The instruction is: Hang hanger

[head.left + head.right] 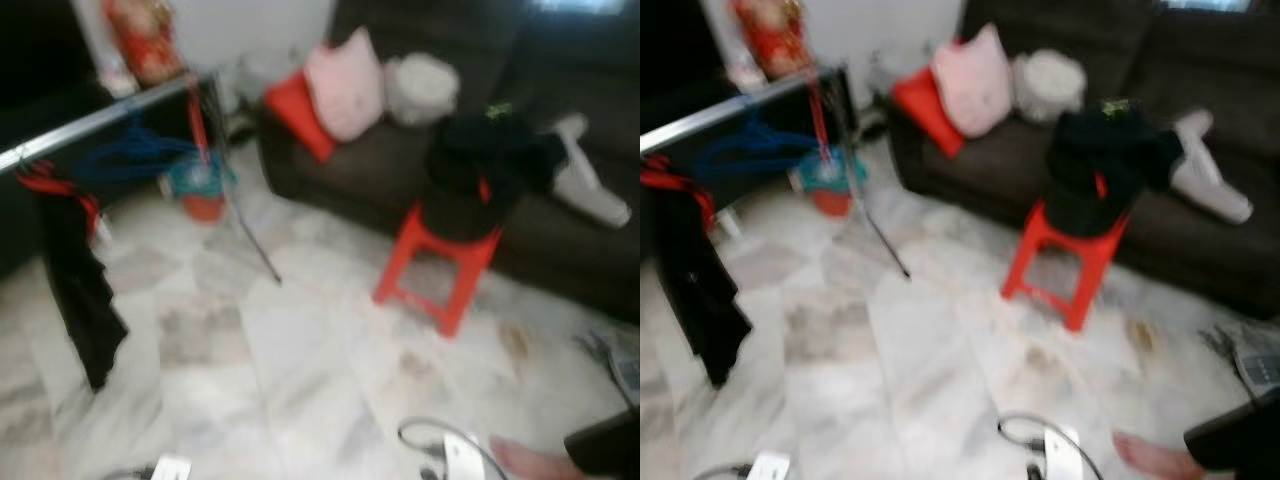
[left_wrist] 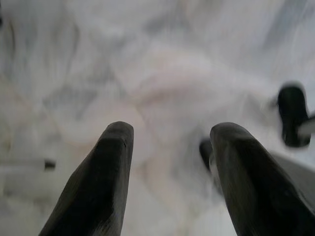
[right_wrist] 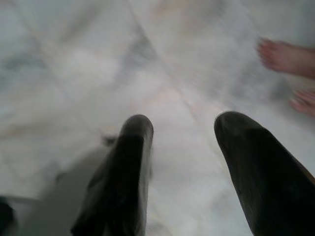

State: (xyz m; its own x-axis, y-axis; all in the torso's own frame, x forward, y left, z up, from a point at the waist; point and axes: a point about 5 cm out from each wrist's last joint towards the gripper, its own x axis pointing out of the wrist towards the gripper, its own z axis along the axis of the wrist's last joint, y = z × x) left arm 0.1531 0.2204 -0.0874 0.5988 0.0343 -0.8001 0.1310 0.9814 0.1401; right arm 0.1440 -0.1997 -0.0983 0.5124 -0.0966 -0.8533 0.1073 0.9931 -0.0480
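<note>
Looking through the blurred eye views: a silver metal clothes rail (image 1: 95,120) stands at left, carrying a red hanger with a black garment (image 1: 75,270) and a blue plastic hanger (image 1: 130,150). A red plastic stool (image 1: 440,265) heaped with black clothing (image 1: 480,170) sits before the dark sofa (image 1: 1200,230).

Left wrist view: left hand (image 2: 170,142) spread, empty, above the white marble floor (image 2: 162,64).

Right wrist view: right hand (image 3: 184,128) spread, empty, near a person's bare feet (image 3: 288,59).

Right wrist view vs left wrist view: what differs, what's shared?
Right wrist: the right gripper and a person's bare feet on the floor. Left wrist: the left gripper and a black blob, too blurred to identify. Shared: blurred pale marble floor, with each gripper open, empty and pointing down at it.
</note>
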